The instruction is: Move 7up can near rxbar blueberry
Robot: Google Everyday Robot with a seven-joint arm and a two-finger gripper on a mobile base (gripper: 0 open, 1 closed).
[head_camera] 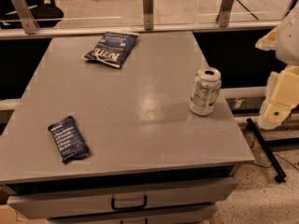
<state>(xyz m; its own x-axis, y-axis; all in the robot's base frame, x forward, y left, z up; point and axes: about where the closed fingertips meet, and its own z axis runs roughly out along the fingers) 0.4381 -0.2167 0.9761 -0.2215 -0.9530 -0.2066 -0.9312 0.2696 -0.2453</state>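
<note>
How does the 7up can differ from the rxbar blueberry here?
The 7up can stands upright; the rxbar blueberry lies flat. The can is silver-white with green, the bar dark blue with white text. The can sits right, the bar front-left. Both rest on the table, apart from the gripper at right.

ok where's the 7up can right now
Camera view: the 7up can stands upright near the table's right edge, far from the rxbar blueberry; the gripper is off-table to its right.
</note>
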